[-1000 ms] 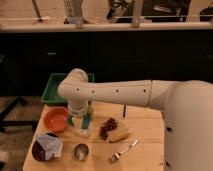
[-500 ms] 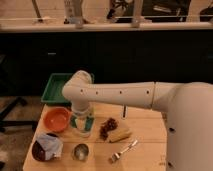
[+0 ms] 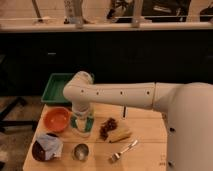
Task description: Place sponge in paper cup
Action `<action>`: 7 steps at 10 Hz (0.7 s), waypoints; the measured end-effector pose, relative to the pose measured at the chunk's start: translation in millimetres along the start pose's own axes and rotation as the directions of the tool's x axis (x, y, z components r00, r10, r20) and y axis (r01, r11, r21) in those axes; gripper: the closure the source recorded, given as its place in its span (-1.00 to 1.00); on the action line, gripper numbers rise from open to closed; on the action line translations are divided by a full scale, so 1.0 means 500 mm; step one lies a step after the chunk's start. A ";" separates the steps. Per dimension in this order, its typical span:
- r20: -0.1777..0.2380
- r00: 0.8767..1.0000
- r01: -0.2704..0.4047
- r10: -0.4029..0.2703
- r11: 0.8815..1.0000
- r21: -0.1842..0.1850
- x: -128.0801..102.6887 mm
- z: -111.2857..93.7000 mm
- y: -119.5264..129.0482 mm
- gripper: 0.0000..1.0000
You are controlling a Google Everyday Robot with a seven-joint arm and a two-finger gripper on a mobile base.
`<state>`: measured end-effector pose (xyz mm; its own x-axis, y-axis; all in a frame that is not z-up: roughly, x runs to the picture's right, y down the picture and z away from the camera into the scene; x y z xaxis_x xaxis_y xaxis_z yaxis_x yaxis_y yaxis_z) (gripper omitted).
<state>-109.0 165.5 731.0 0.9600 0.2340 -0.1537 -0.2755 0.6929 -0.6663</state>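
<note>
The sponge (image 3: pixel 76 120) shows only as a dark teal patch at the tip of the gripper (image 3: pixel 81 119), right above the paper cup (image 3: pixel 82 129). It looks to be at the cup's mouth, but how far in it sits cannot be made out. The gripper points straight down over the cup, hanging from the bulky white wrist (image 3: pixel 80 94). Whether it is clamped on the sponge or already apart cannot be told from this view.

Just left of the paper cup sits the orange bowl (image 3: pixel 56 119). Behind the cup, toward the far table edge, lies the green tray (image 3: pixel 54 85). In front of the cup stands a small metal cup (image 3: pixel 80 151), and to the front left of the cup is a dark bowl with a grey-blue cloth in it. To the right of the cup are a dark reddish cluster of food (image 3: pixel 107 128) and a pale yellow piece (image 3: pixel 120 134). A fork (image 3: pixel 123 150) lies further to the front right. All of this rests on the wooden table (image 3: pixel 145 120).

The likely trouble is fit. The sponge seems about as wide as the cup's mouth, so an off-centre release could leave it perched on the rim or let it tumble toward the orange bowl. A downward push could also tip the light cup over. On retreat, the sponge could cling and drag the cup along.
</note>
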 end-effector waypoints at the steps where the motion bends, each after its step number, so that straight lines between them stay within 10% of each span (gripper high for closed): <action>1: 0.000 1.000 0.000 0.000 1.000 0.000 0.000 0.000 0.000 0.34; 7: 0.000 1.000 0.000 0.000 1.000 0.000 0.001 0.000 0.000 -0.60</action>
<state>-108.6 165.7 731.1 0.9600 0.2339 -0.1541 -0.2757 0.6926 -0.6665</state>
